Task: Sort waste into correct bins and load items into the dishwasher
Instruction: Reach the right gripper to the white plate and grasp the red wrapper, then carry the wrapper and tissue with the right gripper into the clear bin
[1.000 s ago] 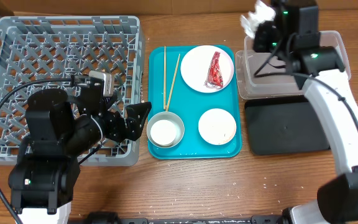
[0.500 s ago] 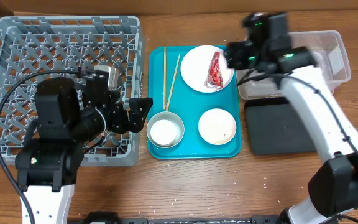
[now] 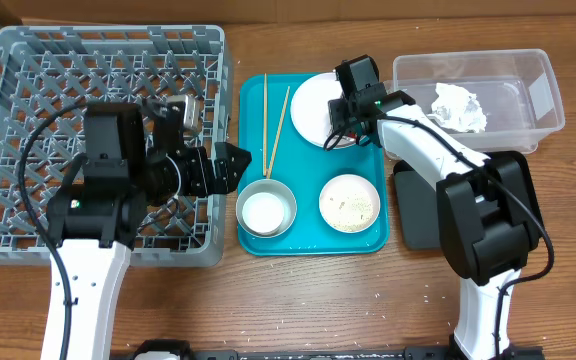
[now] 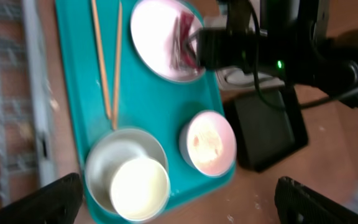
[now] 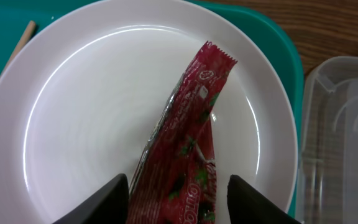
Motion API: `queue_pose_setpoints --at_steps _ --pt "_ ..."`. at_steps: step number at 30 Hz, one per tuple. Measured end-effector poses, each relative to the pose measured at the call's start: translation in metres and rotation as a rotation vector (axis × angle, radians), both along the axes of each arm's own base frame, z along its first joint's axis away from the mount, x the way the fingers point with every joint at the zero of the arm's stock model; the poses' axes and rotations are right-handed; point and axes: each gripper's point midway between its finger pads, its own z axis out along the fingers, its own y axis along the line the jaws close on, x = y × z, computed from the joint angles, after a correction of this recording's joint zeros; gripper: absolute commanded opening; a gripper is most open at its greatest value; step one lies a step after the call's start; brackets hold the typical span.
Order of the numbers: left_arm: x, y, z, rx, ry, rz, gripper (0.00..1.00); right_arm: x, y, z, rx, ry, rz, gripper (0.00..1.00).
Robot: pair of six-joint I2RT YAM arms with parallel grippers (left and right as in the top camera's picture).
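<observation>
A shiny red wrapper lies on the pale plate at the back of the teal tray. My right gripper hangs open just above the plate, one finger on each side of the wrapper. The overhead view hides the wrapper under this gripper. A crumpled white tissue lies in the clear tub. My left gripper is open wide over the rack's right edge, holding nothing. A steel bowl with a white cup inside, a white bowl and the chopsticks lie on the tray.
The grey dish rack fills the left of the table. The black tray sits in front of the tub, partly under my right arm. A few white grains are scattered on the wood near the front edge.
My right arm swung left from above the clear tub to the plate. The tissue it carried now lies in the tub, and its jaws are open. My left arm turned slightly.
</observation>
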Motion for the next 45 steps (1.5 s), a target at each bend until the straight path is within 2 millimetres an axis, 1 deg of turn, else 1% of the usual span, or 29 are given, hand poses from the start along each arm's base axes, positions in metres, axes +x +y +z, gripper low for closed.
queue_pose_setpoints --at_steps 1,2,4,5,6,7,8,9,10,11,13,14,16,17,18,19,21,23,27,30,33,35,37,38,39,40,42,43,45 --pt "-0.001 -0.003 -0.002 -0.022 0.024 -0.001 1.0 0.001 0.0 -0.002 0.001 0.0 -0.003 0.33" --pt "-0.002 -0.007 -0.001 -0.054 0.04 -0.008 1.0 0.001 0.0 -0.005 0.001 0.004 -0.003 0.3" --pt "-0.006 -0.011 0.003 -0.082 0.053 -0.026 1.0 -0.001 0.001 -0.008 0.005 0.016 -0.003 0.31" --pt "-0.009 -0.013 0.007 -0.088 0.054 -0.034 1.0 -0.003 0.001 -0.009 0.008 0.026 -0.003 0.41" --pt "-0.013 -0.013 0.012 -0.088 0.048 -0.041 1.0 -0.006 0.002 -0.011 0.015 0.042 0.003 0.57" --pt "-0.016 -0.013 0.02 -0.084 0.029 -0.047 1.0 -0.009 0.003 -0.013 0.02 0.059 0.005 0.66" --pt "-0.02 -0.013 0.029 -0.079 0.005 -0.054 1.0 -0.013 0.003 -0.015 0.024 0.078 0.007 0.66" --pt "-0.026 -0.013 0.042 -0.073 -0.031 -0.059 1.0 -0.016 0.004 -0.016 0.027 0.092 0.009 0.64" --pt "-0.032 -0.013 0.058 -0.065 -0.084 -0.067 1.0 -0.018 0.004 -0.017 0.032 0.101 0.011 0.54" --pt "-0.044 -0.013 0.086 -0.054 -0.181 -0.08 1.0 -0.019 0.006 -0.017 0.042 0.105 0.013 0.49" --pt "-0.065 -0.012 0.125 -0.044 -0.325 -0.086 1.0 -0.019 0.007 -0.017 0.05 0.108 0.011 0.4" --pt "-0.077 -0.011 0.14 -0.036 -0.388 -0.087 1.0 -0.019 0.007 -0.018 0.053 0.108 0.006 0.33" --pt "-0.101 -0.008 0.162 -0.026 -0.489 -0.083 1.0 -0.018 0.008 -0.022 0.057 0.11 0.0 0.27" --pt "-0.112 -0.007 0.17 -0.024 -0.53 -0.081 1.0 -0.019 0.008 -0.024 0.056 0.116 0.002 0.21" --pt "-0.122 -0.006 0.176 -0.021 -0.565 -0.078 1.0 -0.019 0.008 -0.028 0.056 0.123 0.003 0.08" --pt "-0.135 -0.004 0.183 -0.018 -0.607 -0.076 1.0 -0.021 0.009 -0.032 0.058 0.134 0.005 0.04" --pt "-0.145 -0.003 0.188 -0.016 -0.636 -0.072 1.0 -0.02 0.01 -0.033 0.065 0.136 -0.002 0.04" --pt "-0.151 -0.002 0.186 -0.014 -0.634 -0.068 1.0 -0.021 0.01 -0.033 0.075 0.14 -0.013 0.04" --pt "-0.156 -0.001 0.176 -0.01 -0.59 -0.066 1.0 -0.024 0.009 -0.034 0.082 0.162 -0.028 0.04" --pt "-0.157 0.0 0.17 -0.006 -0.561 -0.062 1.0 -0.028 0.009 -0.025 0.084 0.176 -0.033 0.04" --pt "-0.157 0.0 0.169 -0.003 -0.557 -0.059 1.0 -0.024 0.012 0.005 0.118 0.124 -0.023 0.04" --pt "-0.157 0.0 0.169 -0.002 -0.556 -0.057 1.0 -0.02 0.018 0.046 0.168 0.05 -0.008 0.04" --pt "-0.157 0.001 0.169 0.0 -0.556 -0.055 1.0 -0.016 0.021 0.078 0.202 -0.01 0.003 0.04" --pt "-0.157 0.001 0.169 0.0 -0.555 -0.054 1.0 -0.015 0.022 0.093 0.218 -0.039 0.008 0.12" --pt "-0.157 0.001 0.168 0.0 -0.555 -0.054 1.0 -0.014 0.024 0.105 0.232 -0.062 0.012 0.38" --pt "-0.157 0.001 0.168 0.0 -0.555 -0.054 1.0 -0.013 0.025 0.113 0.244 -0.076 0.014 0.68" --pt "-0.157 0.001 0.168 0.0 -0.555 -0.054 1.0 -0.013 0.029 0.115 0.255 -0.078 0.024 0.88" --pt "-0.157 0.001 0.168 0.0 -0.555 -0.054 1.0 -0.013 0.031 0.108 0.253 -0.066 0.029 0.97" --pt "-0.157 0.001 0.168 0.0 -0.555 -0.054 1.0 -0.011 0.037 0.09 0.247 -0.042 0.035 1.0"
